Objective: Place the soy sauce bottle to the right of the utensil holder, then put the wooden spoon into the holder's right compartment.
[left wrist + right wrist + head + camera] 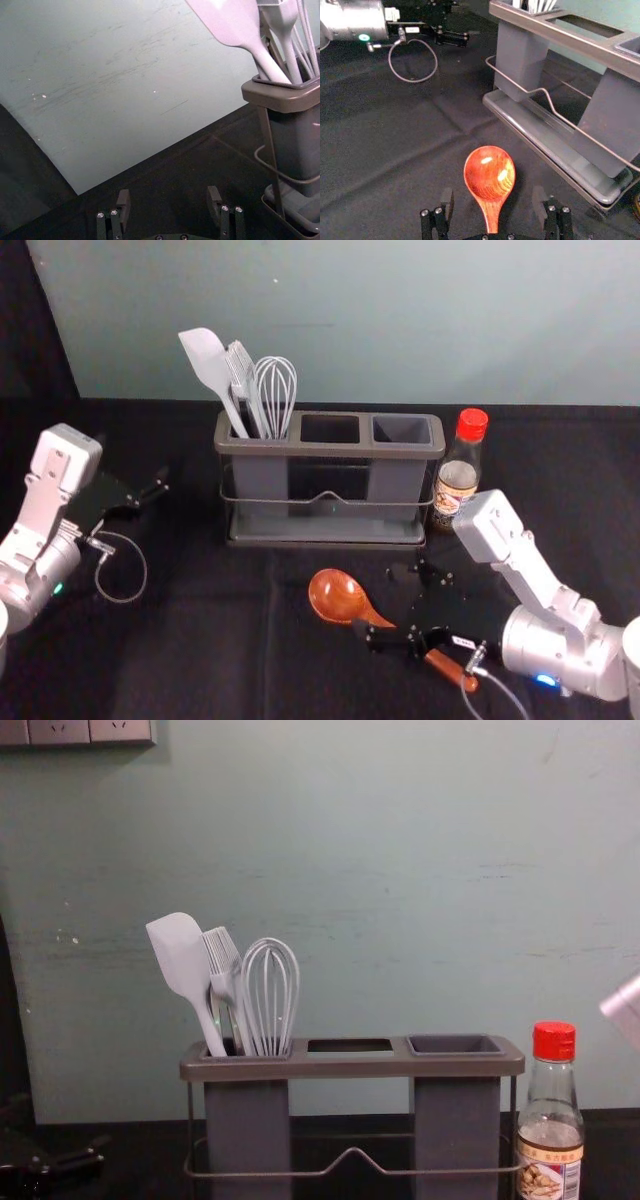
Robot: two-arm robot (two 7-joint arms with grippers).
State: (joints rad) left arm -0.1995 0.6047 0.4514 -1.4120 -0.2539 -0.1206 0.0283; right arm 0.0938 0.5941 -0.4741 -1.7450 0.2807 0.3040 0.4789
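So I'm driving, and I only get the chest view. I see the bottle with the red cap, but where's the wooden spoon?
Observer: The wooden spoon is lying on the table, in front of the utensil holder.
Operator: Is the right gripper squeezing it yet?
Observer: No, the right gripper is open, and the spoon shows between its fingers in the right wrist view.
Operator: What about the left gripper, does it have anything?
Observer: No, in the left wrist view the left gripper is open with nothing between its fingers.
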